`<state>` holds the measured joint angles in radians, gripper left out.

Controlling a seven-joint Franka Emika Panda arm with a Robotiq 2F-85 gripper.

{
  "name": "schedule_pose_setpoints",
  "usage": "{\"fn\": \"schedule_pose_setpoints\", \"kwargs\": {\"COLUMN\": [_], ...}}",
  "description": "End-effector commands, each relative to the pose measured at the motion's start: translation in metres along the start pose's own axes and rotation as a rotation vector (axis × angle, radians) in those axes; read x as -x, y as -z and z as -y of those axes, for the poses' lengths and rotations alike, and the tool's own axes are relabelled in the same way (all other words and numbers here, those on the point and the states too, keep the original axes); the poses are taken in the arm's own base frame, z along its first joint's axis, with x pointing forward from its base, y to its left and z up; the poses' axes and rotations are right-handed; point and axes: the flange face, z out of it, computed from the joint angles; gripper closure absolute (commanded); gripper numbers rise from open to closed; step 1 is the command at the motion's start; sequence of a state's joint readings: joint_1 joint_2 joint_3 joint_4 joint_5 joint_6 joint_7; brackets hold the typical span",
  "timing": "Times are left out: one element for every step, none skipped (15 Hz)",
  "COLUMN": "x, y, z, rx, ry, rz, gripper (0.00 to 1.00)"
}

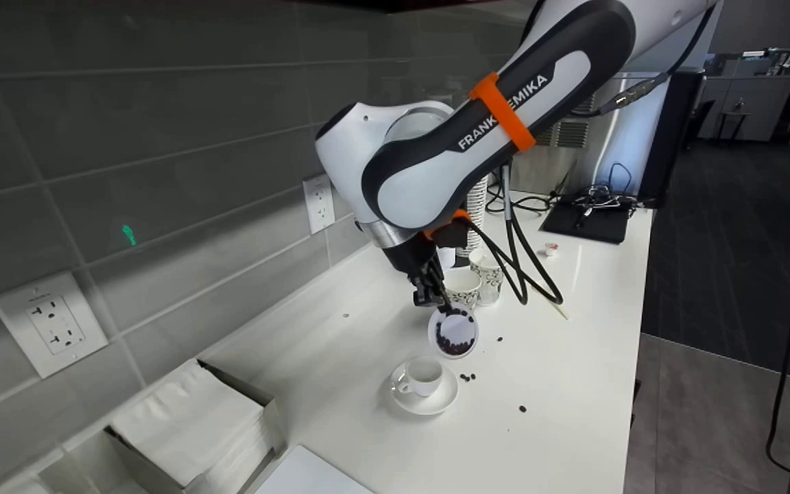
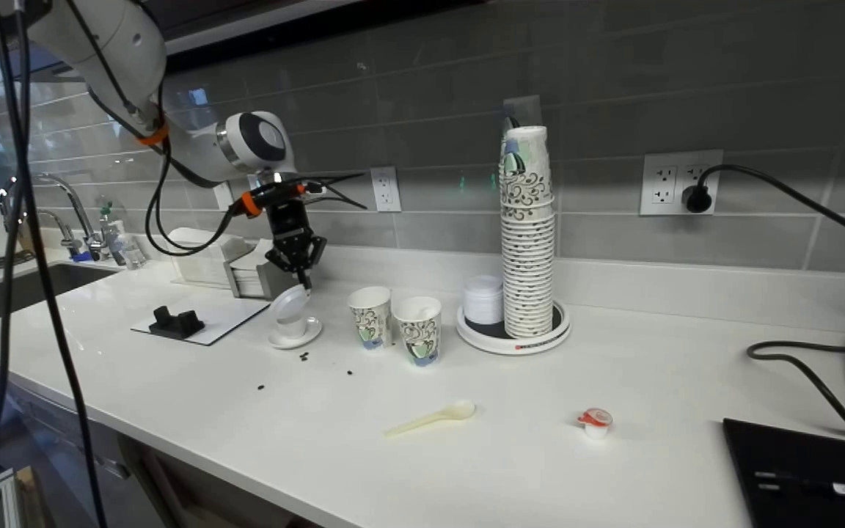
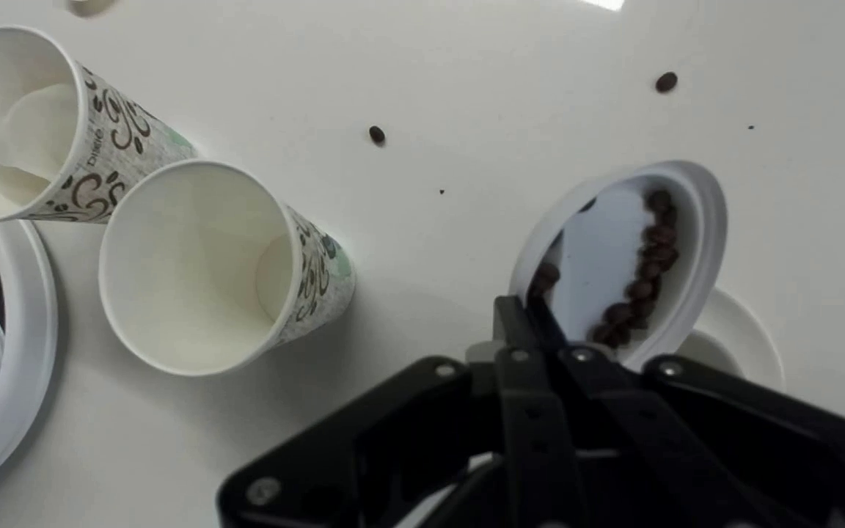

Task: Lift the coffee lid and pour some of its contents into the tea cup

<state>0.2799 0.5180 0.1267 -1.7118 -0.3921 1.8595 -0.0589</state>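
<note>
My gripper (image 1: pixel 446 306) is shut on the rim of the coffee lid (image 1: pixel 457 331), a shallow white cap with dark coffee beans inside. The gripper also shows in an exterior view (image 2: pixel 306 283) and in the wrist view (image 3: pixel 532 317). The lid is held in the air, steeply tilted. In the wrist view, many beans gather along one side of the lid (image 3: pixel 598 249) and a few lie by the fingertips. The white tea cup (image 1: pixel 425 377) stands upright on its saucer (image 1: pixel 429 407), below and close to the lid. In the wrist view the lid hides most of the cup (image 3: pixel 708 352).
Two patterned paper cups (image 2: pixel 371 315) (image 2: pixel 419 330) stand near the gripper. A tall cup stack (image 2: pixel 528 249) and white lids (image 2: pixel 483 299) stand on a round tray (image 2: pixel 514 346). Loose beans, a spoon (image 2: pixel 433 418) and a creamer pod (image 2: pixel 595 423) lie on the counter. A napkin holder (image 1: pixel 268 418) stands by the wall.
</note>
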Motion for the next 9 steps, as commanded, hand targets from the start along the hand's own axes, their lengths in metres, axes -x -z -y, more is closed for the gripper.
{"fn": "schedule_pose_setpoints", "kwargs": {"x": [-0.01, -0.012, -0.013, -0.014, -0.015, -0.017, -0.019, -0.021, -0.023], "y": [0.005, 0.005, 0.006, 0.007, 0.008, 0.009, 0.009, 0.01, 0.01], "z": [0.004, 0.006, 0.007, 0.008, 0.008, 0.008, 0.009, 0.01, 0.01], "rx": [0.042, 0.046, 0.05, 0.053, 0.057, 0.056, 0.057, 0.055, 0.053], "ry": [0.005, 0.008, 0.01, 0.007, 0.005, 0.008, 0.01, 0.011, 0.012], "rz": [0.054, 0.065, 0.074, 0.084, 0.093, 0.103, 0.111, 0.118, 0.13], "gripper": [1.0, 1.0, 1.0, 1.0, 1.0, 1.0, 1.0, 1.0, 1.0]}}
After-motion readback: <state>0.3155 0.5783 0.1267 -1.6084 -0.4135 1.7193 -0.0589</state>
